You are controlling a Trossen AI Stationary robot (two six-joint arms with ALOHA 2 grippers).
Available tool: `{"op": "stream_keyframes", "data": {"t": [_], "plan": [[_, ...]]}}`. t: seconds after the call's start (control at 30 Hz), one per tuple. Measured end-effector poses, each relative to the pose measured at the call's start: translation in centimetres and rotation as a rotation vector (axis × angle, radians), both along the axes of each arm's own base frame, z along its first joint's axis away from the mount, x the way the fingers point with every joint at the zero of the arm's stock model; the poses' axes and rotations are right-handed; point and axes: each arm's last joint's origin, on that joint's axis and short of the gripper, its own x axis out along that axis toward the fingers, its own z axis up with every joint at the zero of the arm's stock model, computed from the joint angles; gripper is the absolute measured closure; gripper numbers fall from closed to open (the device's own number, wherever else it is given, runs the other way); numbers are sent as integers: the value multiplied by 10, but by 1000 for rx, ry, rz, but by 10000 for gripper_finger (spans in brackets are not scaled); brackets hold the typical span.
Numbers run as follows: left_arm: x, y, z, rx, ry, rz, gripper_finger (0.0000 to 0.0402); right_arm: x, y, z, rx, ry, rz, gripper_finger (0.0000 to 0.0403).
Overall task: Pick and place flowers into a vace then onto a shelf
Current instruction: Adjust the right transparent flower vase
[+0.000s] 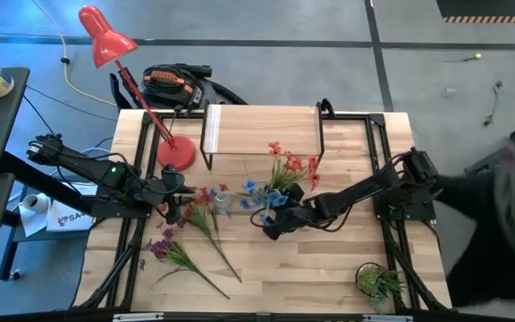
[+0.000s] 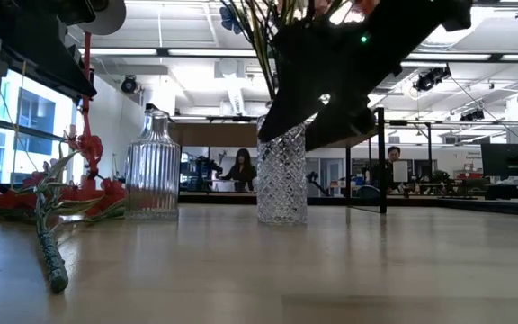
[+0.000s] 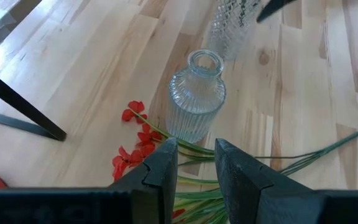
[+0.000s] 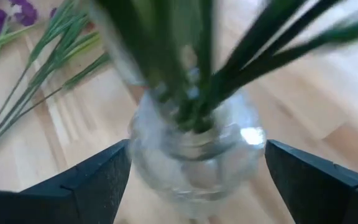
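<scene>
Now your right tool straddles the cut-glass vase of flowers just before the shelf, fingers spread wide; next, close and lift. Left tool hovers, fingers narrowly apart, empty.

The high camera looks straight down on my whole table and both my arms. The low one sits at tabletop height, facing level across into the room, with my cut-glass vase close before it. My left wrist camera looks past my fingers at the ribbed bottle just ahead; the low view shares both vessels. My right wrist camera sits very near the vase.
</scene>
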Motion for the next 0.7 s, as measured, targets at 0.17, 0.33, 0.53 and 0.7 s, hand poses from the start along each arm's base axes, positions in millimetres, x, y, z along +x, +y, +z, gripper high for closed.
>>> {"op": "stream_keyframes", "data": {"t": [0.17,0.33,0.53,0.7], "plan": [[0,0,0,-3,-1,2,261,2,1,-7,47,-5,-31,46],[0,0,0,-2,-1,2,261,2,-1,-6,8,-16,-65,64],[-1,0,-1,5,18,2,261,2,-1,-6,11,-19,-70,90],[-2,1,-2,10,31,1,261,2,-2,-6,28,-43,-124,125]]}}
